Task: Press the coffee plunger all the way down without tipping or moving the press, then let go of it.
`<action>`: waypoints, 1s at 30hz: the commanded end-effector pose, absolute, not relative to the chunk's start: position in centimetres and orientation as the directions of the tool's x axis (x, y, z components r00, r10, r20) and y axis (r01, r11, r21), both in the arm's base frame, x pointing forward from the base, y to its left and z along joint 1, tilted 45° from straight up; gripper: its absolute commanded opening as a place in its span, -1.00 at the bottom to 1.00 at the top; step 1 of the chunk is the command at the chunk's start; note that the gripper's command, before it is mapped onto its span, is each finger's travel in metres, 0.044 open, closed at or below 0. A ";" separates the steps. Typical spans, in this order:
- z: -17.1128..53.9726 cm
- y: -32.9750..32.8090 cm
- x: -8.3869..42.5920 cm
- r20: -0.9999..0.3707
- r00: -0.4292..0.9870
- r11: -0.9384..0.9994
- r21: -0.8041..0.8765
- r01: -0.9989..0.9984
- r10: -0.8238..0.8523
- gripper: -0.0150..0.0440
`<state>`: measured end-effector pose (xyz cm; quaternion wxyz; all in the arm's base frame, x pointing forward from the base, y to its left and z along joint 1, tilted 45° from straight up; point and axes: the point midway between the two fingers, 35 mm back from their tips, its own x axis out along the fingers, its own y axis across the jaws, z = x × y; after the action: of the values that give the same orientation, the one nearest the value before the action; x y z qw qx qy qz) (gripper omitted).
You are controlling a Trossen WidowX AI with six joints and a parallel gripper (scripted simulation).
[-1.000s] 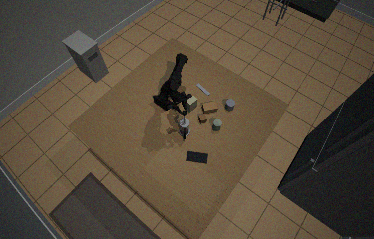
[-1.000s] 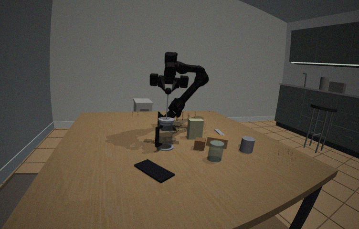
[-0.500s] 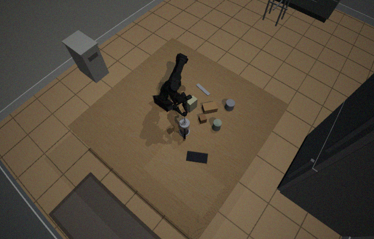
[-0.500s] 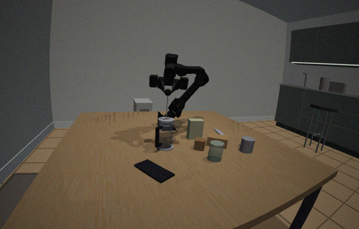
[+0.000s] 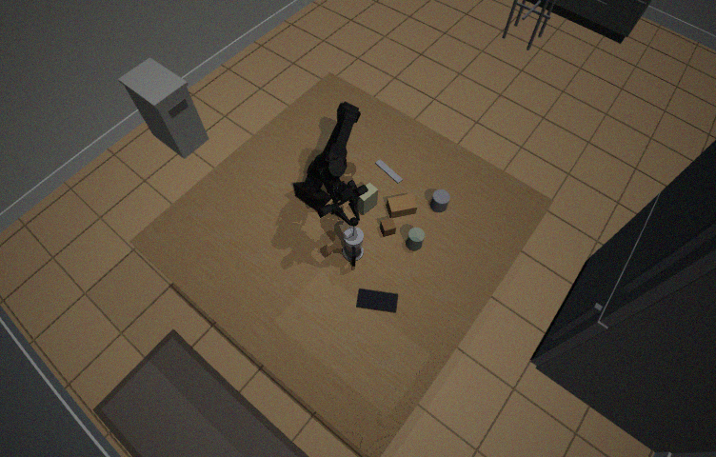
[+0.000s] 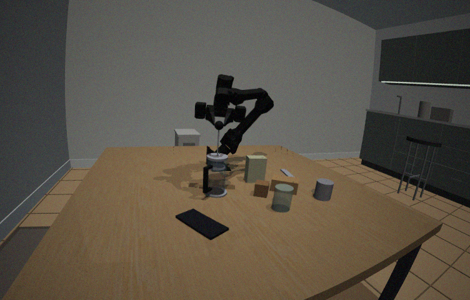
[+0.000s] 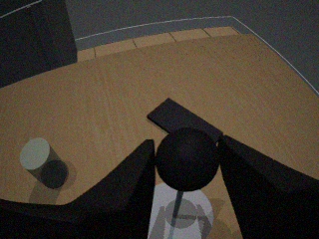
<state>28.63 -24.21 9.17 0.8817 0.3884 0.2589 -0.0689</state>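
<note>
Wooden counter point(image 6: 125, 237) carries the coffee press point(image 6: 215, 174) near its middle, toward the far edge. My fingers pinch the plunger knob point(image 7: 186, 158), with the rod high above the lid. I judge pressing down and releasing are not yet done.
</note>
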 end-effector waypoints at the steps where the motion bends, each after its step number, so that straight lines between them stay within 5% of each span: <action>1: 7.3 -22.4 28.6 -0.537 0.836 0.670 0.663 0.334 0.115 -0.05; 30: 3.9 -19.2 29.3 -0.534 0.838 0.668 0.665 0.333 0.114 -0.05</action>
<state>29.48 -21.48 6.31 0.8891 0.3772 0.2484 -0.0747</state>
